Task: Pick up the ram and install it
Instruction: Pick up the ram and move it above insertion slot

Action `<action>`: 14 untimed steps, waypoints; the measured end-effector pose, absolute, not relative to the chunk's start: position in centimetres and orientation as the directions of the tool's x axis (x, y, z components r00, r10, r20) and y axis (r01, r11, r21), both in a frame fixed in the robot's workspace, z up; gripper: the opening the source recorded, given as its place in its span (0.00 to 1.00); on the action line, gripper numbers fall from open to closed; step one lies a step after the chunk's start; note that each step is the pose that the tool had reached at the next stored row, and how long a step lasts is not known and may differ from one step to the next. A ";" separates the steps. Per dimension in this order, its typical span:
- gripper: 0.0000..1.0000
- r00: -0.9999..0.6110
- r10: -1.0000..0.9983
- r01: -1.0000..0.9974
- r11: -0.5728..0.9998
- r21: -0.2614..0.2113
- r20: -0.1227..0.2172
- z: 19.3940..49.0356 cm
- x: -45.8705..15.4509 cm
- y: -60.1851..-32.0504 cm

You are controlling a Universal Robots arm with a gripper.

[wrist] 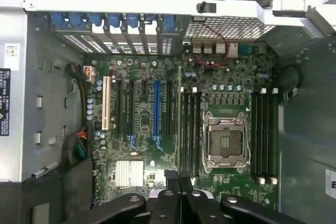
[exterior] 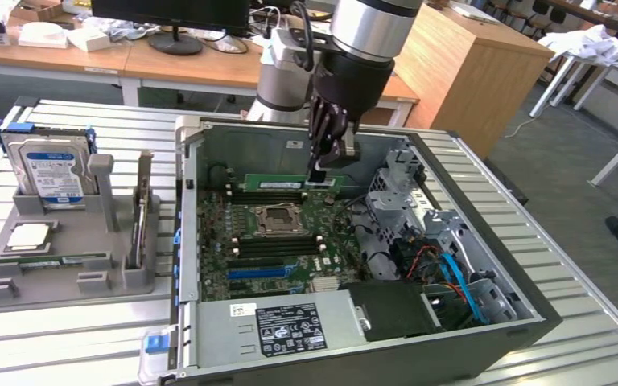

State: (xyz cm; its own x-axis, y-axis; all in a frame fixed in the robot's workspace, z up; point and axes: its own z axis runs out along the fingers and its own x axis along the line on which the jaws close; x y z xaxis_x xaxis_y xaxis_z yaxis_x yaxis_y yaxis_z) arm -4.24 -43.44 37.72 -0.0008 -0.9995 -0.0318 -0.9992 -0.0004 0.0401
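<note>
**Exterior view.** We find the gripper [exterior: 323,170] lowered into the open computer case [exterior: 524,277]. Its jaws pinch the ram [exterior: 282,182] by its upper edge, near the end at the exterior view's right. The ram stands on edge with its long side level, so that its contact edge faces the motherboard [exterior: 277,245]. It hangs over the board, on the near side of the CPU socket [exterior: 284,215], and appears not yet seated.

**Wrist view.** We look straight down past the gripper [wrist: 179,181]. The ram [wrist: 180,119] presents edge-on as a thin line. It runs parallel to the memory slots [wrist: 191,129] and lies just beside them, on the side away from the CPU socket [wrist: 226,142]. We judge that this parallel hold serves alignment with a slot.
</note>
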 end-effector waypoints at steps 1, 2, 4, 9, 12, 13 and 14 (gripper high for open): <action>0.11 -0.001 -0.999 -0.999 0.000 0.040 -0.032 37.7 -4.2 -43.3; 0.11 -0.001 -0.999 -0.999 -0.001 0.040 -0.033 37.7 -4.2 -43.3; 0.11 -0.001 -0.999 -0.999 -0.001 0.040 -0.034 37.7 -4.2 -43.3; 0.11 -0.001 -0.999 -0.999 0.000 0.040 -0.034 37.7 -4.2 -43.3; 0.11 -0.001 -0.999 -0.999 0.000 0.040 -0.034 37.6 -4.2 -43.3; 0.11 -0.001 -0.999 -0.999 -0.001 0.040 -0.034 37.4 -4.2 -43.3; 0.11 -0.001 -0.999 -0.999 0.000 0.040 -0.034 37.3 -4.2 -43.3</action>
